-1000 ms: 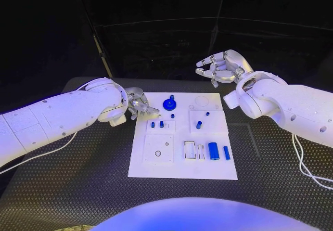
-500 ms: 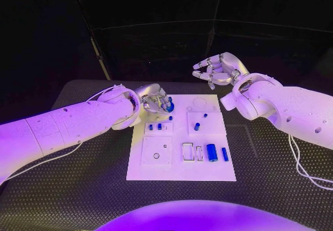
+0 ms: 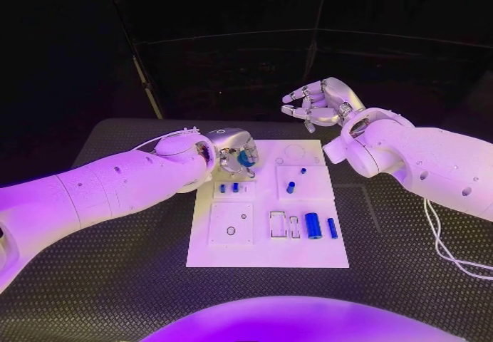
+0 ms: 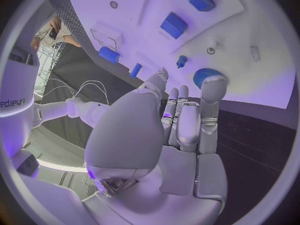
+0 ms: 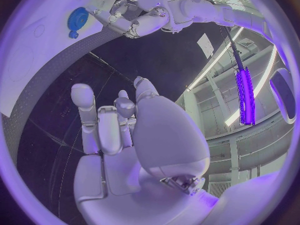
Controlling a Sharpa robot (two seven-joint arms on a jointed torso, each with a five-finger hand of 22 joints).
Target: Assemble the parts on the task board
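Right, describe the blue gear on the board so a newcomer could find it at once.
Start at the white task board in the middle of the black table and go to its far edge, where the left hand hovers. The blue gear is between that hand's fingers. It is the only round, toothed disc; the other blue parts are small pegs, blocks or cylinders.

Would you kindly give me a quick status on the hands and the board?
Left hand over the blue gear, fingers at it, grip unclear. Right hand raised behind the task board, holding nothing. Nothing in the way.
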